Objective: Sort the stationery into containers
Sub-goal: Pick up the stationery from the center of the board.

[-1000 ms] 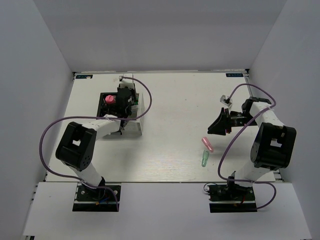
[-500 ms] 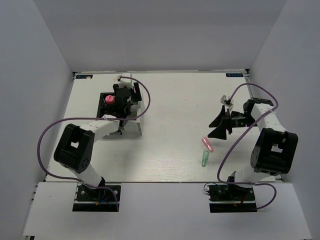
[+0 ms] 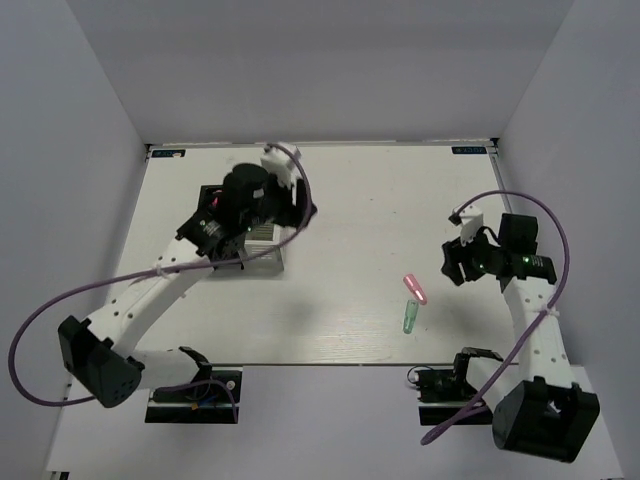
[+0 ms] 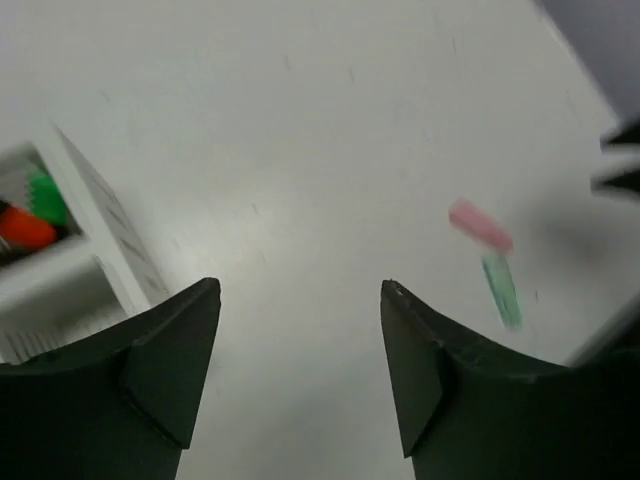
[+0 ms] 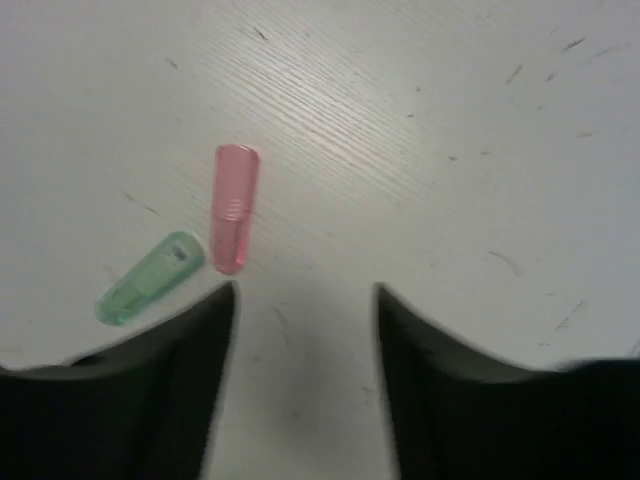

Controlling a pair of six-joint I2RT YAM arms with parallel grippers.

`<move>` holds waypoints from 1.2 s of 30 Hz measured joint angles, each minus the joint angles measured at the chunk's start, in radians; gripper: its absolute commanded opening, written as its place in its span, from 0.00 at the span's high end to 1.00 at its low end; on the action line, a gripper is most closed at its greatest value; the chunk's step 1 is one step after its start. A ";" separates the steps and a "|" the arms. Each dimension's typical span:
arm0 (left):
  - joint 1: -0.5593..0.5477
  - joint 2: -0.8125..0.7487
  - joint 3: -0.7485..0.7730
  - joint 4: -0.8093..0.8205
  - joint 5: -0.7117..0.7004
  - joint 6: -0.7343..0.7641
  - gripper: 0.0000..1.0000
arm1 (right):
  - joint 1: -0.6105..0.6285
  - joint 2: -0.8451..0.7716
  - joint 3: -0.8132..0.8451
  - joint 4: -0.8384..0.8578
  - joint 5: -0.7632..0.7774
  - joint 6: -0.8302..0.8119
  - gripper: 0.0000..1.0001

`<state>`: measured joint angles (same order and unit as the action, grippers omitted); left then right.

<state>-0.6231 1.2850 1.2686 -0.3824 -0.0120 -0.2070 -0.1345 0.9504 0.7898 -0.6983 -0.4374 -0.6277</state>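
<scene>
From above, the left arm hid most of the containers (image 3: 264, 258). Only the white box's front part and a corner of the black box showed. The left wrist camera saw more. A green tip (image 4: 42, 188) and an orange tip (image 4: 25, 230) sat inside the white box (image 4: 100, 250), at the left edge of that view. The left gripper (image 4: 300, 300) hung over the table (image 3: 350, 200) beside that box. Its fingers were wide apart and held nothing.

The right wrist camera showed the pink piece (image 5: 234, 208) and the green piece (image 5: 150, 278) up close. They lay flat with their ends very near each other. The right gripper (image 5: 305, 300) was near them, with its fingers apart and nothing between them.

From above, there was lots of open table between the box and the two pieces. Grey walls (image 3: 90, 150) stood at the left, back and right edges.
</scene>
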 measured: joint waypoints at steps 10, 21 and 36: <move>-0.281 -0.331 -0.511 -0.363 0.029 -0.075 0.54 | 0.083 0.402 0.202 -0.125 -0.055 0.217 0.65; -0.455 -0.394 -0.580 -0.399 -0.109 -0.150 0.40 | 0.364 0.526 0.146 -0.035 0.162 0.318 0.40; -0.469 -0.492 -0.584 -0.434 -0.167 -0.174 0.36 | 0.439 0.634 0.103 0.060 0.353 0.303 0.39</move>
<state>-1.0924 0.7933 0.6846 -0.8162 -0.1787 -0.3809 0.3050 1.5841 0.8928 -0.6388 -0.0841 -0.3244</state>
